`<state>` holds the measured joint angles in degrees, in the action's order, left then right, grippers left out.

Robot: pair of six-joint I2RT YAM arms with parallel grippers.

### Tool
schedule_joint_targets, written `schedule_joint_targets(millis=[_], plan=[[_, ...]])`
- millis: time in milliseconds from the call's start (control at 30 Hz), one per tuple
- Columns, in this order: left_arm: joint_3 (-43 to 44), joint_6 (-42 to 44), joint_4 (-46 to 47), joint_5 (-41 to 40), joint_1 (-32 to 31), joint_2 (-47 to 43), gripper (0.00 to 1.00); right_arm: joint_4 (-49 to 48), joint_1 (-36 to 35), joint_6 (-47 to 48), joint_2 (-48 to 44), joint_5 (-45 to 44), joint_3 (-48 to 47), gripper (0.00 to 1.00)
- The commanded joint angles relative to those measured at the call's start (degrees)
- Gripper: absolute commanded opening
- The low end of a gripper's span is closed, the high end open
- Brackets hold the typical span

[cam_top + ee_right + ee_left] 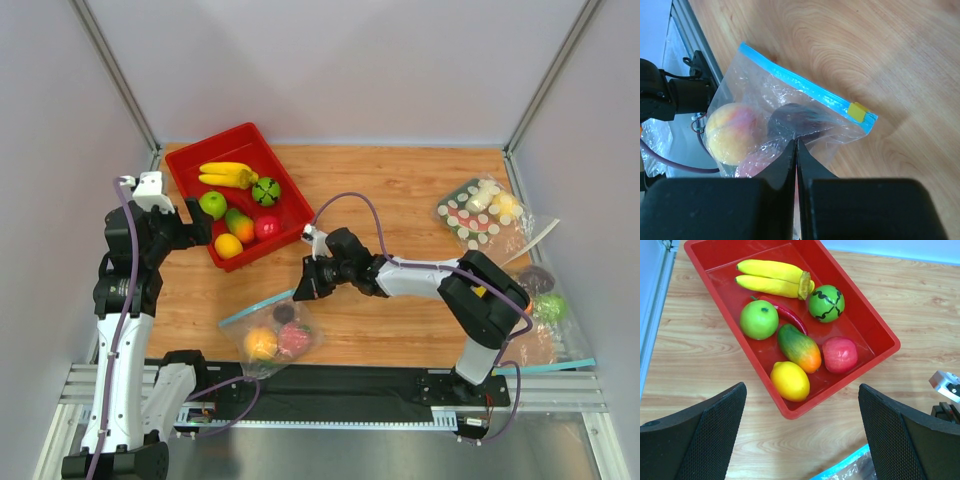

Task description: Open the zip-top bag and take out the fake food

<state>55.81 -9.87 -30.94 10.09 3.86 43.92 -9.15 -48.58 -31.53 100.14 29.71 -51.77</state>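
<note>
The zip-top bag [268,330] lies flat near the table's front edge, its blue zip strip [805,87] facing the far side and a yellow slider [858,111] at one end. Inside it is the fake food: a yellow-orange fruit [261,343], a pink-red one [294,340] and a dark purple one [795,120]. My right gripper [795,142] is shut, its tips pinching the bag's clear film just below the strip, over the purple fruit. My left gripper [802,435] hangs open above the wood beside the red tray; a corner of the zip-top bag [850,470] shows below it.
A red tray [190,165] at the back left holds bananas [228,174], a green apple [212,205] and other fake fruit. A bigger crinkly bag with white discs [480,212] lies at the right, and another clear bag [540,305] sits nearer the right front corner.
</note>
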Motion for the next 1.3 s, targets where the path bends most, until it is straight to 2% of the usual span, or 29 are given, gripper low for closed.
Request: schedule_joint_targets(millis=[0, 200, 333, 500, 600, 633, 700, 733, 800, 900, 1033, 1267], plan=[[0.88, 0.73, 1.58, 1.69, 0.27, -0.33, 0.99, -4.74, -0.29, 0.06, -1.79, 2.28, -2.19, 0.0], [0.7, 0.64, 1.93, 1.95, 0.27, -0.24, 0.99, -7.72, -0.2, -1.16, -2.75, 3.6, -0.18, 0.0], [0.53, 0.55, 2.29, 2.39, 0.27, -0.42, 0.99, -7.47, 0.85, -0.73, -6.69, 2.46, 1.49, 0.0], [0.53, 0.64, 2.37, 3.54, 0.27, -0.06, 0.99, -2.38, 2.7, 2.6, -11.1, 0.79, 2.9, 0.0], [0.53, 0.55, 2.37, 3.89, 0.27, -0.15, 0.99, 0.79, 2.52, 4.98, -12.07, 3.5, 3.6, 0.02], [0.53, 0.55, 2.37, 3.89, 0.27, -0.15, 0.99, 1.58, 2.44, 5.42, -12.07, 4.9, 3.87, 0.09], [0.53, 0.55, 2.46, 3.89, 0.27, -0.06, 0.99, 3.43, 2.52, 6.65, -12.25, 5.35, 5.35, 0.43], [0.53, 0.64, 2.37, 3.89, 0.27, -0.15, 0.99, 4.04, 2.52, 7.18, -12.42, 5.35, 5.8, 0.69], [0.53, 0.55, 2.37, 3.97, 0.27, -0.06, 0.99, 6.15, 2.52, 7.97, -12.69, 5.27, 7.02, 0.91], [0.53, 0.55, 2.37, 4.15, 0.27, 0.2, 0.99, 6.34, 2.52, 7.01, -13.12, 5.53, 8.78, 0.98], [0.53, 0.55, 2.29, 4.15, 0.27, 0.46, 0.99, 4.49, 2.44, 5.78, -13.13, 7.02, 10.45, 1.0], [0.53, 0.55, 2.37, 3.8, 0.27, 0.73, 0.99, -6.58, 1.03, -0.46, -11.63, 13.7, 14.85, 1.0]])
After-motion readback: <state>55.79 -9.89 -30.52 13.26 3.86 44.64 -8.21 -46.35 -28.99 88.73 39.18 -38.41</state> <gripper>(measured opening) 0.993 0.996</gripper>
